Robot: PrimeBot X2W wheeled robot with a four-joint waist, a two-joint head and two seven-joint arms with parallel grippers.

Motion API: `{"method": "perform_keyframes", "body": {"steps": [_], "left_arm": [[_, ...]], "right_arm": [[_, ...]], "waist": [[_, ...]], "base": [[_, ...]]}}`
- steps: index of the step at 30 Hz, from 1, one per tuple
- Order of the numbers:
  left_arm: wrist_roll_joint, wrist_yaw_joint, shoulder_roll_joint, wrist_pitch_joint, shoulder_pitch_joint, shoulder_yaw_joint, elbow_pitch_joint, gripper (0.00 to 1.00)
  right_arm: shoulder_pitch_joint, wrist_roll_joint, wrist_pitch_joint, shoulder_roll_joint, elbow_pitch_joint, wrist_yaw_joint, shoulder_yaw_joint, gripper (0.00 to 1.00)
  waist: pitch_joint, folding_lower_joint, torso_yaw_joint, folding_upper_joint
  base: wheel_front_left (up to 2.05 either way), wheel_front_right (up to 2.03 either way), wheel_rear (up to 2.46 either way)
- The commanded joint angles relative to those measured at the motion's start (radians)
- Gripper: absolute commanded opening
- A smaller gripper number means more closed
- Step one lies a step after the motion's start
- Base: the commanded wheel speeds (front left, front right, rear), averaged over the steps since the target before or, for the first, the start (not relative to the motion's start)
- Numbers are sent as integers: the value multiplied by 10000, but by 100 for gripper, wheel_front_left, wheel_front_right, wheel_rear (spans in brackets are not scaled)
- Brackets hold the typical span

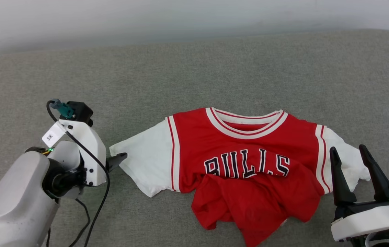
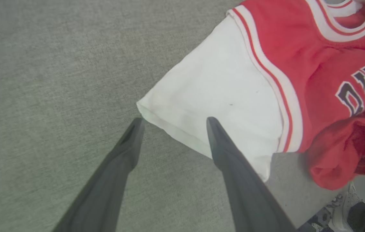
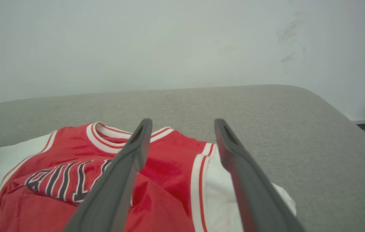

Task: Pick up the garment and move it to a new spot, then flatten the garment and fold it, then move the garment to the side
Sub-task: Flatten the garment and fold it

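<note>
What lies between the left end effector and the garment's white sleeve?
Nothing. In the left wrist view the open left end effector frames the sleeve corner of the garment, with only bare grey surface beside it.

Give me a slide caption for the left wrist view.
Open left gripper poised at the white sleeve of the rumpled red garment on a grey surface.

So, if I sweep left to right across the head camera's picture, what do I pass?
The left pincer → the jersey's white sleeve → its red chest with the BULLS lettering → the right pincer.
</note>
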Motion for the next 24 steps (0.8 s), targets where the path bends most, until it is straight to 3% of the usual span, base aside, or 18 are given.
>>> {"method": "perform_keyframes", "body": {"steps": [1, 7, 16, 17, 19, 24], "left_arm": [[26, 8, 133, 85, -162, -48, 143, 100], [41, 15, 125, 267, -403, -521, 1209, 100], [-632, -54, -797, 245, 480, -2190, 1823, 100], [-708, -55, -867, 277, 595, -2360, 1929, 49], [-778, -58, -994, 145, 708, -2629, 2051, 0], [-633, -59, -844, -510, 572, -3048, 2165, 0]], "right_arm": [[-187, 95, -91, 15, 34, -3, 50, 100], [-444, 240, -392, 14, 327, -3, 143, 100], [-637, 409, -582, 14, 774, -3, 173, 100], [-663, 432, -549, 14, 823, -3, 194, 100], [-703, 458, -519, 12, 860, -3, 185, 100], [-738, 619, -291, 13, 998, -3, 31, 100]], "waist": [[313, -1, -260, 0], [813, -1, -529, 0], [1111, -1, -565, 0], [1109, -1, -555, 0], [1102, -1, -520, 0], [930, -1, -377, 0]], "base": [[0, 0, 0], [0, 0, 0], [0, 0, 0], [0, 0, 0], [0, 0, 0], [0, 0, 0]]}}
